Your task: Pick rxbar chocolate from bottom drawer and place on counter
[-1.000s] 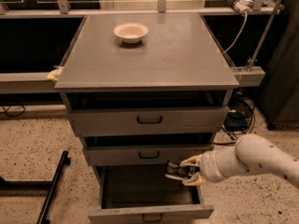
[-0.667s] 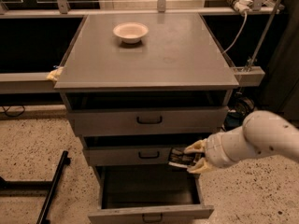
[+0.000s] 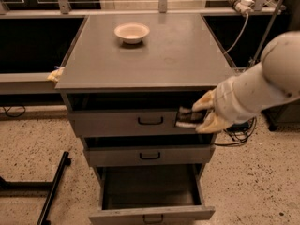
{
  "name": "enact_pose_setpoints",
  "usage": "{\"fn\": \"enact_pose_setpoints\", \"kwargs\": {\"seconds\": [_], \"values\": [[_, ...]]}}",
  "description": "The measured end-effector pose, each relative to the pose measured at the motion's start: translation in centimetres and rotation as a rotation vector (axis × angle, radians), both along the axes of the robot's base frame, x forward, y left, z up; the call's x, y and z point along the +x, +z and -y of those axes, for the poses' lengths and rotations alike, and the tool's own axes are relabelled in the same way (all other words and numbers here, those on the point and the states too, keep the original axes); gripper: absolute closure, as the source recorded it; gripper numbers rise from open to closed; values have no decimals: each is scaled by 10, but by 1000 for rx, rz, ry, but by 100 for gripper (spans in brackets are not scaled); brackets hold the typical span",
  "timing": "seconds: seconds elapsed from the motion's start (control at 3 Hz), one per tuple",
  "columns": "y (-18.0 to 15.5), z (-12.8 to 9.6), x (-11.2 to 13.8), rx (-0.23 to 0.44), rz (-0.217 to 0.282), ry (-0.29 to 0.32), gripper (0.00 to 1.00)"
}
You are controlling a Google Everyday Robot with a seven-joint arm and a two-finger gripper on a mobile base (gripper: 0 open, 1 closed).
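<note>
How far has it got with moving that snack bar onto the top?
Done: the rxbar chocolate is out of the open bottom drawer. In hand: the gripper grips it level with the top drawer, below the counter. Left: lift it and set it on top.

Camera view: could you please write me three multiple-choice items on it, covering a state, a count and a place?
1. The bottom drawer is: A open; B shut; C missing.
2. Bowls on the counter: A none; B one; C two.
3. The rxbar is: A in the bottom drawer; B on the counter; C in the gripper, in front of the top drawer.

Answers:
1 A, it is pulled out and its inside shows.
2 B, a single white bowl sits near the counter's back edge.
3 C, the gripper is shut on the rxbar at the right end of the top drawer's front.
</note>
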State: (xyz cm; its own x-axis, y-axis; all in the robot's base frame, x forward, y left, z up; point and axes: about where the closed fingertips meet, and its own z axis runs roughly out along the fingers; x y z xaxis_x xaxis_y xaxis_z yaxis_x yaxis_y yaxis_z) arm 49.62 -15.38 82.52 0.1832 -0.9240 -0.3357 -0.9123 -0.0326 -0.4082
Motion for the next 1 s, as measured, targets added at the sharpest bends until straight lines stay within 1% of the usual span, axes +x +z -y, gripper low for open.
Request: {"fn": "enact_pose_setpoints", "kwargs": {"seconds": [0.33, 0.67, 1.0], "values": [[77, -11, 11, -37, 105, 12, 100], [102, -14, 14, -41, 143, 15, 100], [101, -14, 14, -42, 141, 15, 100]]}}
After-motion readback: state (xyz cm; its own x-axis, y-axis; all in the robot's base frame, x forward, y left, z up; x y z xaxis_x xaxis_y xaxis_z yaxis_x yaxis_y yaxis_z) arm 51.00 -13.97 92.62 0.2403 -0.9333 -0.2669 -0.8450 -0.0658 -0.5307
